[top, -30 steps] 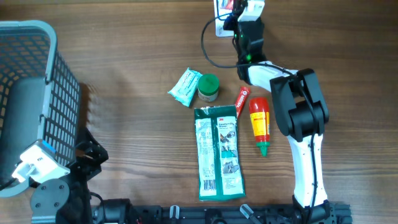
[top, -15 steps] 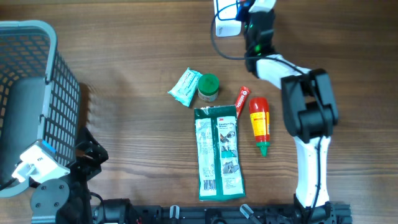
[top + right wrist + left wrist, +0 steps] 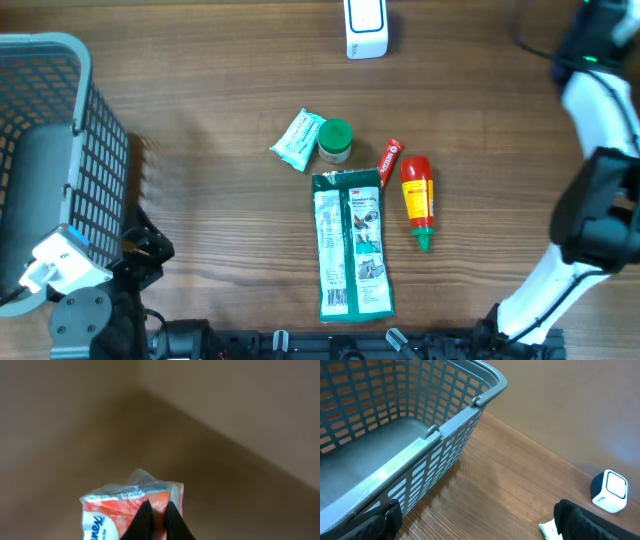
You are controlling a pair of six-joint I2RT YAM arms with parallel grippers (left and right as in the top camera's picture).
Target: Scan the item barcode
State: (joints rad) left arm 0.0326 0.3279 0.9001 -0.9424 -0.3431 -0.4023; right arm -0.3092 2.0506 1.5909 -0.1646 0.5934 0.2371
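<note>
- Wood-grain tabletop (image 3: pixel 200 90) is seen from overhead. A grey-blue basket (image 3: pixel 45 40) is set at its left edge, and a white barcode scanner (image 3: pixel 366 28) stands at the far edge near the middle.
- Grouped at the centre are a teal packet (image 3: pixel 297 140) touching a green-lidded jar (image 3: pixel 335 141), a red tube (image 3: pixel 389 160), and a red sauce bottle (image 3: pixel 417 200) with a green tip just beside the tube. A long green pouch (image 3: pixel 350 245) is laid flat on the near side of the jar.
- The white right arm (image 3: pixel 590 100) is stretched along the right edge toward the far right corner, well apart from the scanner. Its end effector is cut off by the frame in this view.
- From the left wrist, the left end effector (image 3: pixel 477 515) is shown released. Its black fingers (image 3: pixel 385 520) are spread wide with nothing between them, over bare tabletop beside the basket wall, and the scanner is seen at the far right.
- From the right wrist, the right end effector (image 3: pixel 157 515) is shown clenched on a tissue pack (image 3: pixel 120 505) wrapped in orange and white. The pack is pinched at one edge and held in the air against a blurred brown background.
</note>
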